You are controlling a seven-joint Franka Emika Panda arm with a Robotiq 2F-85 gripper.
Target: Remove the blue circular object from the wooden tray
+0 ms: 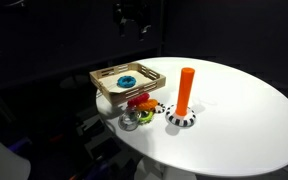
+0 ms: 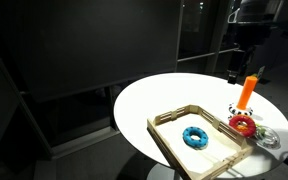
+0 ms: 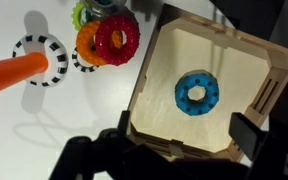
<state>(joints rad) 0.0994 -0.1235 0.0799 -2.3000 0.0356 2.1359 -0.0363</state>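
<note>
The blue circular object (image 3: 196, 95) lies flat on the pale bottom of the wooden tray (image 3: 147, 75). It also shows inside the tray in both exterior views (image 1: 127, 79) (image 2: 195, 137). The tray (image 1: 117, 95) (image 2: 161, 140) sits at the edge of a round white table. My gripper (image 3: 184, 128) is open and empty, with its fingers spread over the tray's near side, above the ring and not touching it. In both exterior views the gripper (image 1: 135, 26) (image 2: 236, 62) hangs high above the table.
Beside the tray stand an orange peg (image 1: 186, 90) on a black-and-white striped base (image 1: 181, 120), a red ring (image 3: 117, 38), an orange ring (image 3: 87, 42), a green ring (image 3: 83, 12) and a second striped ring (image 3: 39, 60). The surroundings are dark.
</note>
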